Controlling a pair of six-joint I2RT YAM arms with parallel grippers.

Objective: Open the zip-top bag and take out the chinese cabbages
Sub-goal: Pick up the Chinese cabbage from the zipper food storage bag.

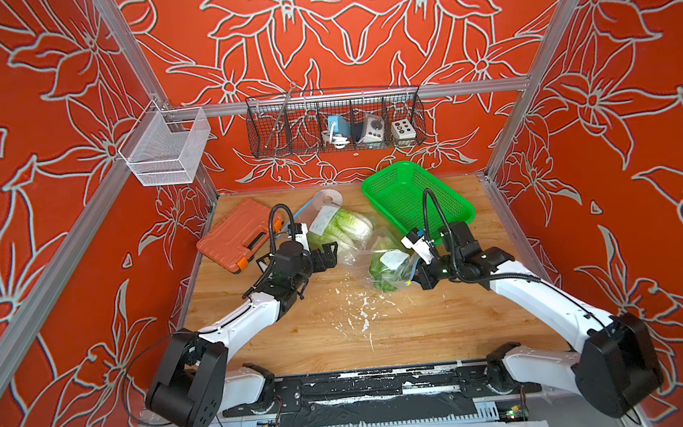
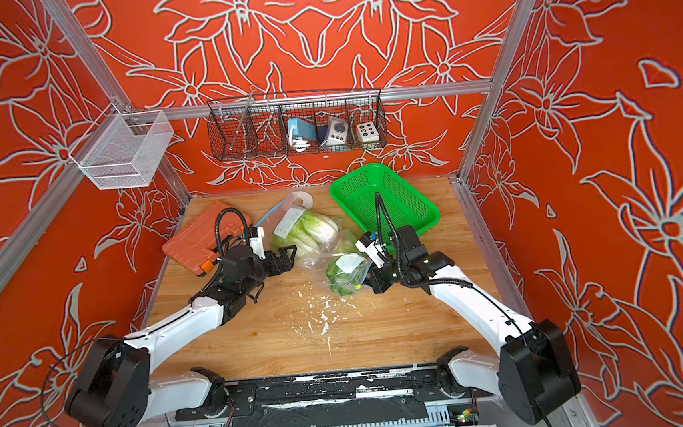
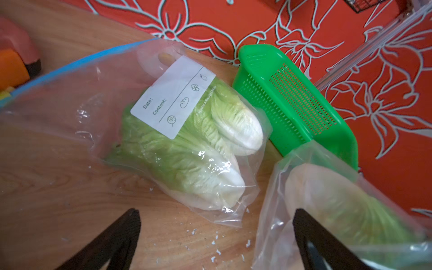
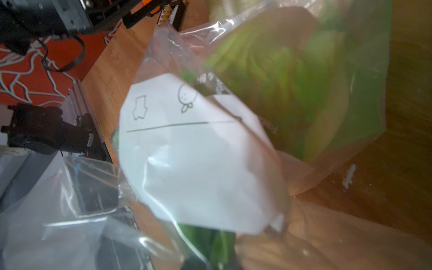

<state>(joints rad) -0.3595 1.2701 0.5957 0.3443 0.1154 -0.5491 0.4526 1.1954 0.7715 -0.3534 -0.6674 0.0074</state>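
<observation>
**Now: left tool [image 1: 327, 254] apart, right tool [image 1: 422, 278] clamped on near bag [image 1: 389, 256]**

Setup: two clear zip-top bags sit toward the back of the desk [image 1: 383, 336]. All three cabbages are inside plastic.

Rear bag [image 1: 318, 210]: lies flat between the orange case [image 1: 237, 239] and the green basket [image 1: 396, 195]. A blue zip strip runs along its case-side edge. Whether that zip is sealed, cannot tell. It holds two cabbages [image 3: 187, 163], side by side and touching. Their white bases point toward the basket, and the green leaves run partly under the bag's white label [image 3: 173, 100].

Near bag: just beside the basket's front corner and close against the rear bag. It holds the third cabbage [image 1: 382, 276], pale base toward the back, green leaves toward the front. Whether the bag rests on the desk or hangs, cannot tell.

Right tool: jaws together on the blue-zip end of the near bag, seen in both top views. The right wrist view is filled with crumpled plastic and a folded label [image 4: 198, 163], mostly blurred.

Left tool: fingers [image 3: 131, 224] spread wide in the left wrist view, with bare desk and the edges of both bags between them. It sits just in front of the rear bag's bottom corner. One finger stands at the near bag's edge, contact unclear.

Other: white flecks [image 1: 360, 313] are scattered on the desk in front of the bags.
</observation>
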